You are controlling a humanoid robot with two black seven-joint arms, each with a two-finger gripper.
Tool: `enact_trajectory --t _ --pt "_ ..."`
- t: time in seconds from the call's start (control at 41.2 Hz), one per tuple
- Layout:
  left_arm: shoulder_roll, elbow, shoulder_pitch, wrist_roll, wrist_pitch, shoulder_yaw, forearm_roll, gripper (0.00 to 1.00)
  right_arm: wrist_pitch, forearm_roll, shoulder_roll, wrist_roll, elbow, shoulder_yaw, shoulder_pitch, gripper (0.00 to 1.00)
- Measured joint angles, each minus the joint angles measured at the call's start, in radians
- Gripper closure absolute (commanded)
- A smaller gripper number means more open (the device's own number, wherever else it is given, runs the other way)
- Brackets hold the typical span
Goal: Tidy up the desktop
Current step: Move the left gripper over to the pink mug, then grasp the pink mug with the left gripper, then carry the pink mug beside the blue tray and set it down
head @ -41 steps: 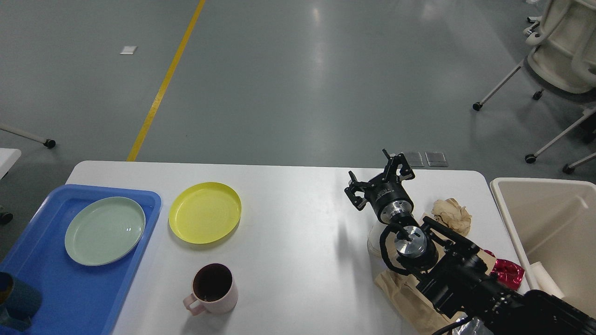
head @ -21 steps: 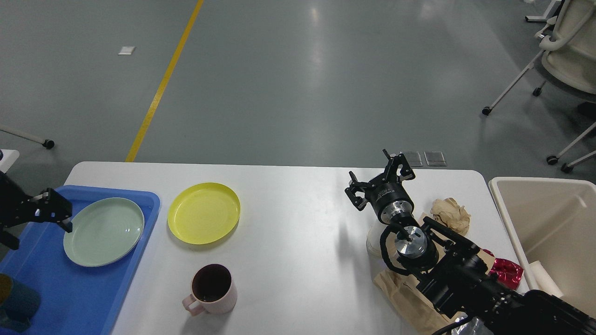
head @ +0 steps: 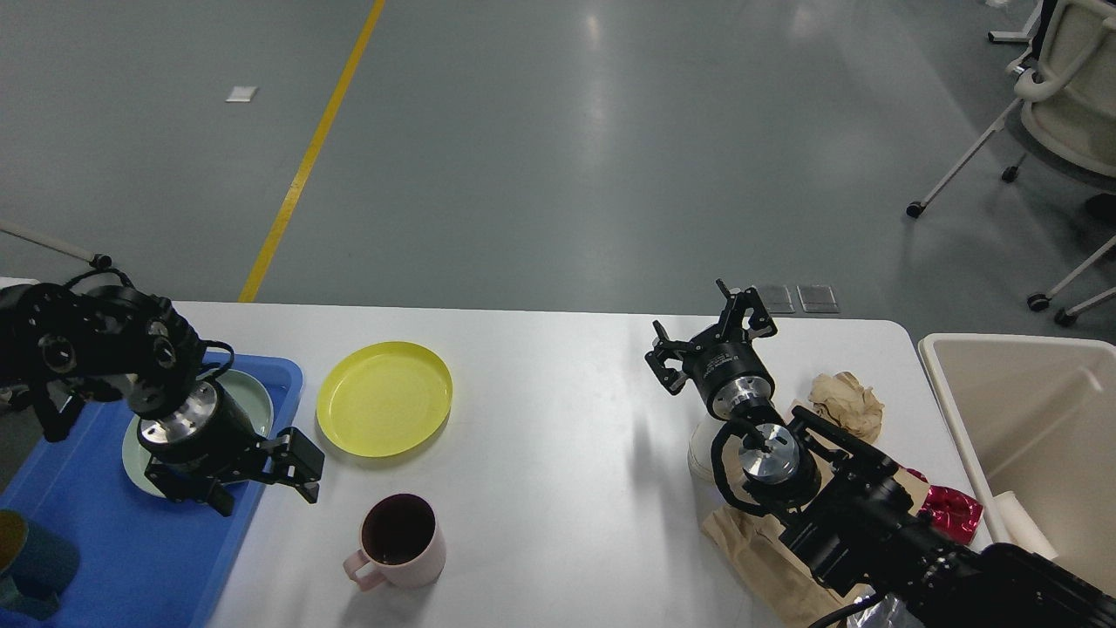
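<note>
The white desktop (head: 558, 410) holds a yellow plate (head: 384, 399), a pink mug (head: 397, 541), a crumpled brown paper ball (head: 846, 403), a red wrapper (head: 950, 510) and a flat brown paper bag (head: 767, 558). My left gripper (head: 253, 487) is open and empty above the right edge of the blue tray (head: 131, 558), left of the mug. Its arm hides most of a pale green plate (head: 255, 394) in the tray. My right gripper (head: 697, 327) is open and empty, raised above the desktop left of the paper ball.
A beige bin (head: 1029, 419) stands off the desktop's right edge. A teal cup (head: 30, 567) sits in the tray's near left corner. A white object (head: 700, 447) is partly hidden behind my right arm. Office chairs (head: 1064, 113) stand far right.
My left arm has come in from the left and swung right over the tray, covering the green plate. My right arm has not moved.
</note>
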Motion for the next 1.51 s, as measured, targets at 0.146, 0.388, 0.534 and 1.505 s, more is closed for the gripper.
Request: enact_trajectory --t 0.146,0.388,0.534,1.505 --pt "-0.021 -0.041 0.066 0.04 0.11 -0.106 -0.001 0.01 0.0 0.0 0.0 0.0 -0.001 0.0 0.0 0.0" --pt "-0.047 -0.044 0.086 0.068 0.122 -0.146 0.001 0.01 0.0 0.0 0.0 0.0 -0.001 0.0 0.0 0.0" --pt "-0.081 -0.043 0.12 0.068 0.13 -0.148 0.001 0.01 0.0 0.0 0.0 0.0 -0.001 0.0 0.0 0.0" --pt "-0.176 -0.026 0.248 0.07 0.344 -0.132 0.017 1.0 0.0 0.0 0.0 0.0 0.0 0.0 0.0 0.0"
